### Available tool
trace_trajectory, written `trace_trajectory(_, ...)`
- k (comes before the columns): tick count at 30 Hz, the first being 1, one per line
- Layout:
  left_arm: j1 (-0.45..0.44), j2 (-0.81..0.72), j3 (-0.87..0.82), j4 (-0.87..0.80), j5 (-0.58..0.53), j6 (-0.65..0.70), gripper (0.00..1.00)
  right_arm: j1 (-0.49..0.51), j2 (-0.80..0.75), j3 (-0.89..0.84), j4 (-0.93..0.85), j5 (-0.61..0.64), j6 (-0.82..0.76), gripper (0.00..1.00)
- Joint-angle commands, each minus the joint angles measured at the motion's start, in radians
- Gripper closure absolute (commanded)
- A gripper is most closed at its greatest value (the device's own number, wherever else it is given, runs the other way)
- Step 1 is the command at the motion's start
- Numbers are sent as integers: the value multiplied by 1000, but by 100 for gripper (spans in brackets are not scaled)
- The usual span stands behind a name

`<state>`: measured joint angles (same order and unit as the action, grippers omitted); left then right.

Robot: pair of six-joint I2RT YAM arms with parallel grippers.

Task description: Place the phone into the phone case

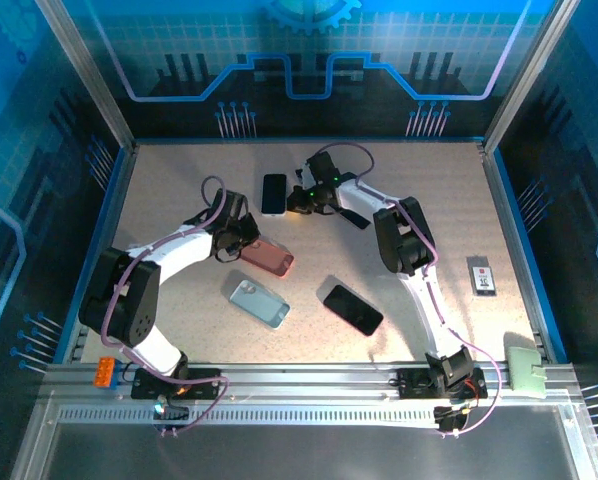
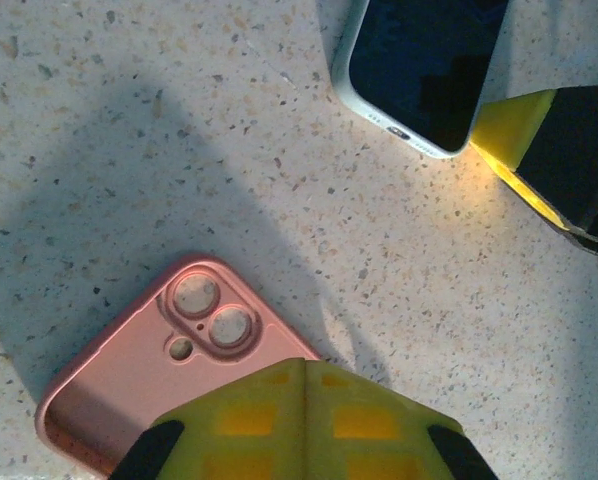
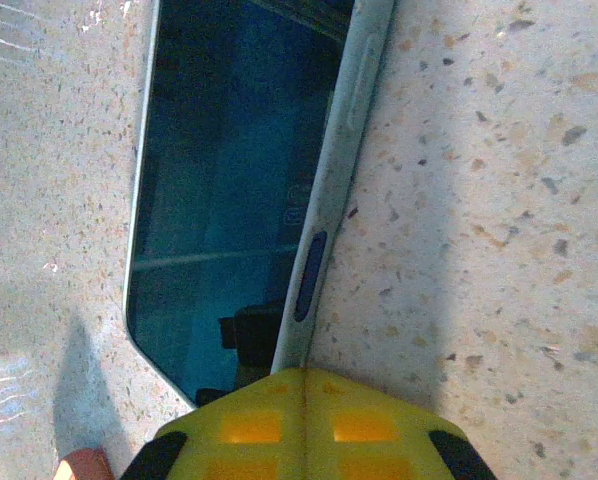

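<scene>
A white-rimmed phone [image 1: 273, 193] [image 2: 424, 60] [image 3: 229, 180] lies screen up at the back middle of the table. My right gripper [image 1: 292, 203] [image 3: 306, 375] is shut, its tip against the phone's right long edge by the side button. A pink phone case [image 1: 269, 257] [image 2: 149, 370] lies hollow side up, camera cutouts showing. My left gripper [image 1: 247, 238] [image 2: 304, 365] is shut, its tip over the case's back end, holding nothing. A light blue case [image 1: 259, 302] and a dark phone [image 1: 353, 309] lie nearer the front.
A small black device [image 1: 482, 275] sits at the right side. A pale green object [image 1: 526, 368] rests on the front rail at right, an orange block [image 1: 104, 372] at left. Enclosure walls [image 1: 109, 190] bound the speckled table [image 1: 179, 170].
</scene>
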<state>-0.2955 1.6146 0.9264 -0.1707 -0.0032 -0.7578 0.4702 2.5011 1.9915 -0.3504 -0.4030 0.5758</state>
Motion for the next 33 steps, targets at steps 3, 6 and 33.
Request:
trace_trajectory(3,13,-29,-23,7,14,8,100,1,-32,-38,-40,17,-15,100)
trace_trajectory(6,13,-44,-34,8,13,5,100,-15,-119,-106,-45,30,-56,96)
trace_trajectory(33,-53,-111,-98,12,-7,-45,96,-328,-189,-79,-319,172,-358,37)
